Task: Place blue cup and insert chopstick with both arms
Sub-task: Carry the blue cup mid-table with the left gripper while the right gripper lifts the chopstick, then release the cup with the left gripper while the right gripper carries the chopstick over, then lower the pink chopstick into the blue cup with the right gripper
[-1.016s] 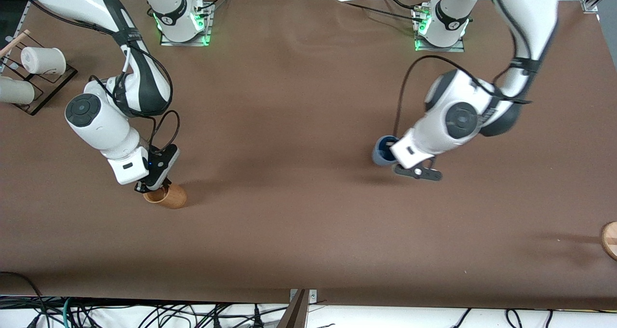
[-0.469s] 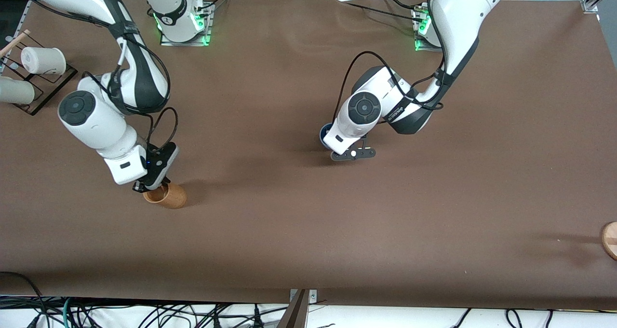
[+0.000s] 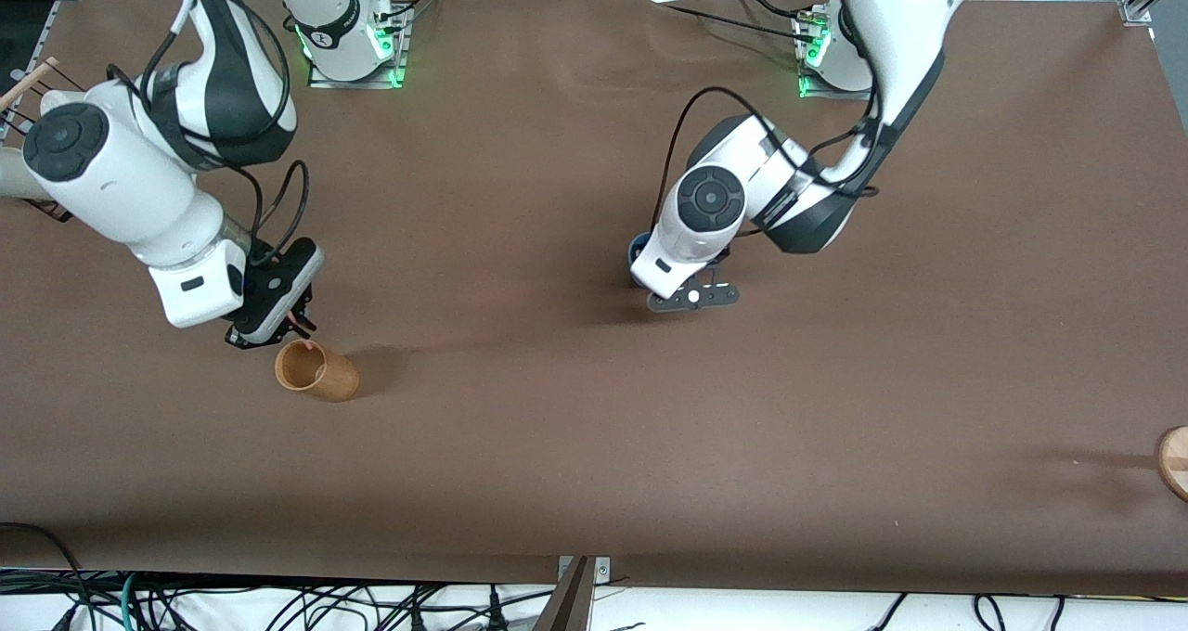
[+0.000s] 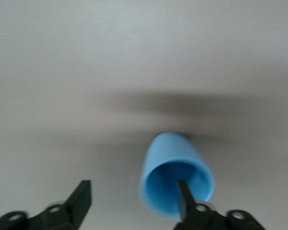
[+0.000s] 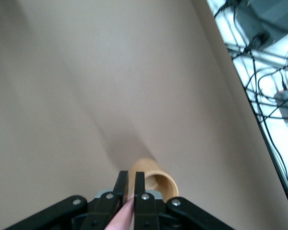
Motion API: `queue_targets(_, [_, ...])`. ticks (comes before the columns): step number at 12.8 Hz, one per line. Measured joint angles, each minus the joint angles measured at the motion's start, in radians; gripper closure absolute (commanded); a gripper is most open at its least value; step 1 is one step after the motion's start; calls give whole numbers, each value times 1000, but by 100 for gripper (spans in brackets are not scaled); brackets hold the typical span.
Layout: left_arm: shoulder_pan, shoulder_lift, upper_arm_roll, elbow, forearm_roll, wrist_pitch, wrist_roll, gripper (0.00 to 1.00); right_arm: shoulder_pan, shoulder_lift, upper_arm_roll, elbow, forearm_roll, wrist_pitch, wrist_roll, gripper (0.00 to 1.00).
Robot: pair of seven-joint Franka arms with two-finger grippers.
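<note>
The blue cup (image 3: 639, 246) stands upright near the table's middle, mostly hidden under the left wrist. In the left wrist view the cup (image 4: 170, 155) shows its open mouth. My left gripper (image 3: 661, 278) (image 4: 132, 191) is open, with one finger (image 4: 182, 191) inside the cup and the other well outside it. My right gripper (image 3: 295, 323) (image 5: 131, 179) is shut on the pale-pink chopstick (image 3: 304, 340) (image 5: 122, 215). It holds the chopstick just above the mouth of the tan wooden cup (image 3: 317, 372) (image 5: 156, 179).
White cups (image 3: 14, 172) hang on a black rack (image 3: 46, 209) at the right arm's end of the table. A round wooden piece (image 3: 1174, 462) lies at the edge of the left arm's end. Cables run along the table's near edge.
The left arm has swung toward the table's middle, and the blue cup has moved with it. The right gripper has risen from the wooden cup's mouth, and the chopstick's tip now shows.
</note>
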Motion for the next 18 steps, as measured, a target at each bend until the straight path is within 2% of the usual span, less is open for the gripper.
queue_targets(2, [44,-110,1,6,0,-143,115,0,2,-3,59,44,5,-36,123,100])
queue_targets(4, [130,-195,3,6,1,-217,283,0,25,-4,111,101,8,-104,284,100])
queue_targets(8, [339,-291,6,8,1,-231,602,0,187,-1,127,130,8,-128,644,100])
queue_targets(10, [388,-347,32,11,-25,-231,696,0,268,16,127,138,8,-117,786,100])
queue_targets(11, [371,-381,91,10,-66,-231,730,0,309,33,126,151,6,-106,845,100])
queue_targets(13, [241,-462,310,-7,-145,-245,775,0,389,80,124,184,-16,-60,974,100])
queue_targets(14, [185,-499,392,-24,-155,-247,787,0,426,106,124,195,-47,-23,1046,100])
queue_targets(15, [160,-524,427,-43,-157,-247,788,0,463,135,123,199,-88,20,1124,100])
queue_targets(18, [145,-541,442,-90,-157,-244,788,0,574,223,92,206,-191,125,1310,100])
